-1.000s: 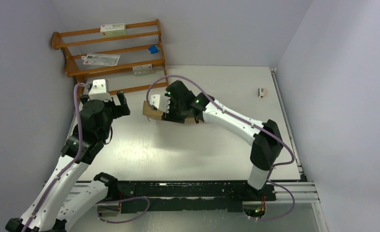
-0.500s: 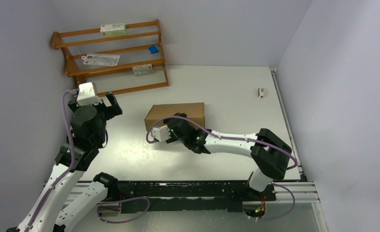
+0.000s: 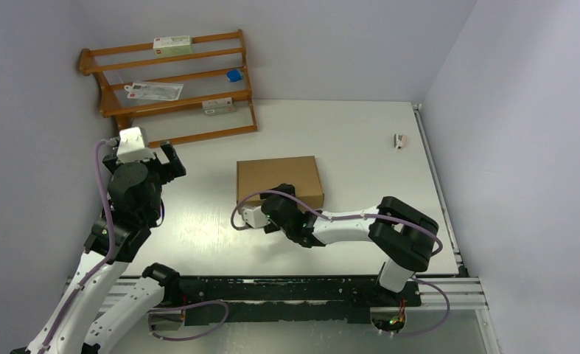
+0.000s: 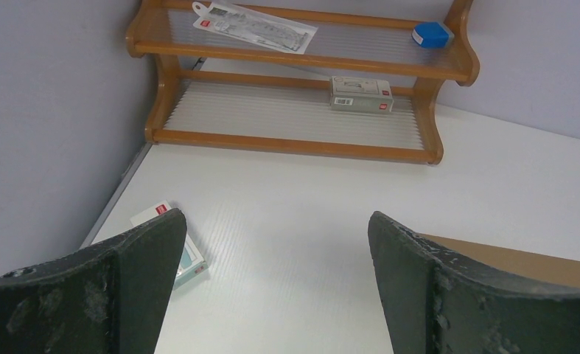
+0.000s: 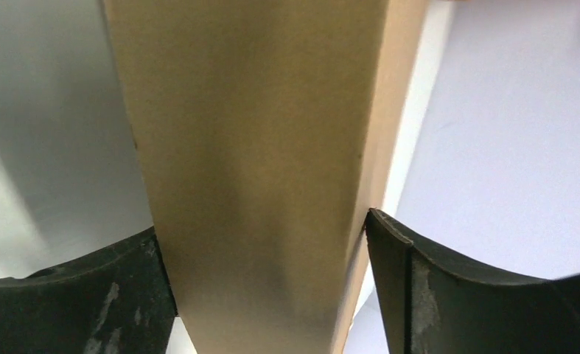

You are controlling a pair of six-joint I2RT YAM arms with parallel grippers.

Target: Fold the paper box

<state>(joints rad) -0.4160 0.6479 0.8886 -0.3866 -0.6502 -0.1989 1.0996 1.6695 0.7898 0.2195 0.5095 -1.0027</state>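
The paper box (image 3: 279, 179) lies flat and closed on the white table (image 3: 353, 125), a little right of the middle. Its long axis runs left to right across the table and its broad brown top faces up. The near long edge sits slightly askew, with the left end closer to the arm bases than the right.

Your right gripper (image 5: 264, 228) is at that near long edge, towards the box's left end, and the arm stretches low over the table to reach it. In the right wrist view the cardboard fills the whole gap, with one finger (image 5: 88, 295) against one side and the other close against the opposite side. You cannot tell from these views whether the jaws are pressing the box or only flanking it.

Your left gripper (image 4: 275, 217) is held up over the table's left side, well apart from the box, which lies off to its right. Its jaws are spread wide and hold nothing. It faces the wooden rack (image 4: 287, 144) at the far left corner, and a small white packet (image 4: 191, 258) lies on the table just beside its left finger.
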